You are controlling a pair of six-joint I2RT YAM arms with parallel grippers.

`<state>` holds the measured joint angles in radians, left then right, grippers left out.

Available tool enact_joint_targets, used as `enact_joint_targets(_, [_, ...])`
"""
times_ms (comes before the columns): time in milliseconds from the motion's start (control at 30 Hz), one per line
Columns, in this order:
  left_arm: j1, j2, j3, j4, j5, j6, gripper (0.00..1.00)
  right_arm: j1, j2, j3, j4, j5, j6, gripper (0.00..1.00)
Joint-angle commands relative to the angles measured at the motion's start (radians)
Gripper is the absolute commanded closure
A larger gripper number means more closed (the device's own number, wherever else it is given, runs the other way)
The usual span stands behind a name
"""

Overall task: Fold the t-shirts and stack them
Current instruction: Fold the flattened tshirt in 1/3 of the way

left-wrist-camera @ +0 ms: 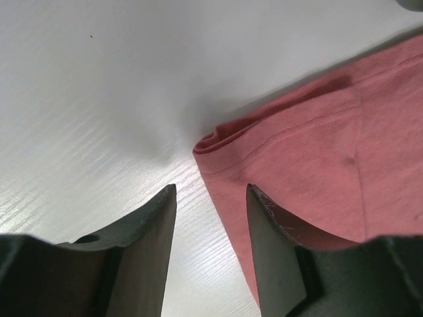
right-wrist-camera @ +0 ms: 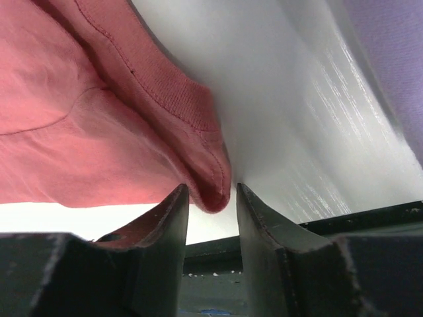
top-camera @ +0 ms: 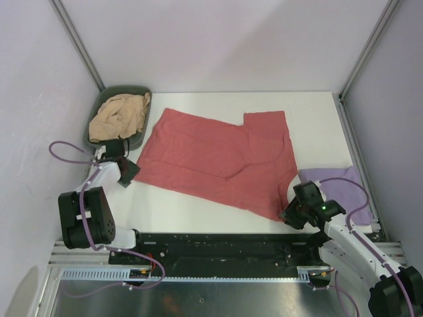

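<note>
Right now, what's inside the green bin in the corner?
A crumpled tan t-shirt fills most of the dark green bin. Only the bin's rim and a bit of its wall show. Anything underneath the shirt is covered, so I cannot tell.

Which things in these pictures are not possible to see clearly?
- Tan t-shirt: bunched in the bin, top view; its lower layers are hidden.
- Lavender t-shirt: right arm covers its near edge, top view.
- Right fingers: right wrist view, unclear if they pinch the red t-shirt corner.
</note>
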<state>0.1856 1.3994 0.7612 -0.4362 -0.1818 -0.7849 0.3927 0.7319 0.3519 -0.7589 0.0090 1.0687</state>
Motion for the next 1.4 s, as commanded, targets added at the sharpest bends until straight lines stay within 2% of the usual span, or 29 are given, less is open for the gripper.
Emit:
enact_joint_targets(0, [0.013,0.030,0.032,0.017,-0.035,0.004,0.48,-0.008,0.002,-0.014,0.023,0.003,-0.010,0.64])
enact_joint_targets(300, [0.014,0.105,0.040,0.056,-0.031,0.000,0.48,-0.024,0.028,-0.007,0.033,-0.027,-0.044,0.82])
enact_joint_targets(433, [0.014,0.128,0.056,0.064,-0.055,-0.001,0.53,-0.040,0.036,0.014,0.015,-0.039,-0.064,0.90])
enact_joint_targets(600, [0.015,0.142,0.079,0.064,-0.088,0.002,0.71,-0.082,0.064,0.066,-0.043,-0.071,-0.091,0.98])
enact_joint_targets(733, [0.013,0.122,0.074,0.047,-0.111,-0.012,0.95,-0.113,0.084,0.098,-0.094,-0.125,-0.093,1.00])
enact_joint_targets(800, [0.012,0.089,0.062,0.016,-0.138,-0.030,0.99,-0.123,0.084,0.113,-0.133,-0.140,-0.087,1.00])
enact_joint_targets(1233, [0.012,-0.176,-0.098,-0.172,-0.261,-0.128,1.00,-0.171,-0.003,0.128,-0.400,-0.289,-0.055,1.00])
enact_joint_targets(1367, [0.014,-0.238,-0.143,-0.200,-0.287,-0.145,0.91,-0.172,-0.048,0.128,-0.466,-0.309,-0.061,1.00])
